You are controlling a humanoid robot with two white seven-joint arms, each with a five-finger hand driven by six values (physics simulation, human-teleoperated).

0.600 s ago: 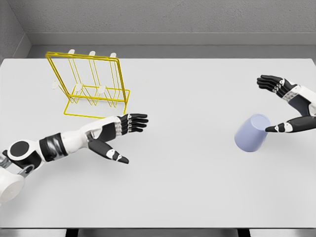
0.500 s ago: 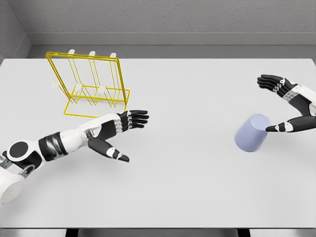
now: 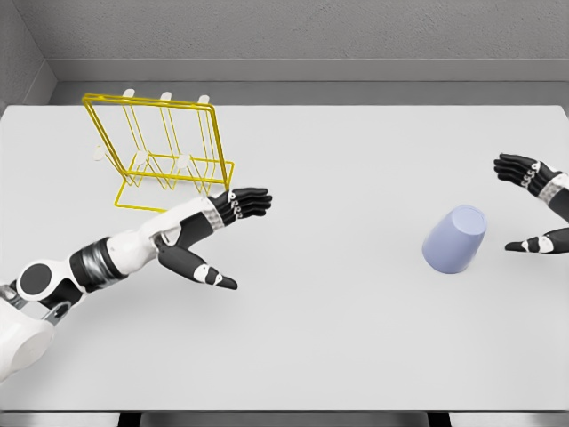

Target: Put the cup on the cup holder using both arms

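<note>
On the white table (image 3: 338,356) we see our right hand (image 3: 542,209) pulled back, fingers spread, leaving the cup (image 3: 454,238) ungrasped just beyond its thumb, while our left hand (image 3: 209,240), fingers spread, edges beside the cup holder (image 3: 164,151).

Free room & obstacles on the table (image 3: 356,347). Centre strip btwn left hand (image 3: 209,233) and cup (image 3: 454,239): bare surface, open passage. Cup stands upside down at right, clear of right hand (image 3: 540,209), w/ a gap on its right side; near, far & left sides unobstructed. Cup holder (image 3: 160,151), yellow wire frame, stands upright at far left; left hand, fingers spread, sits just in front of its right corner, blocking that approach. Front edge of table: open.
</note>
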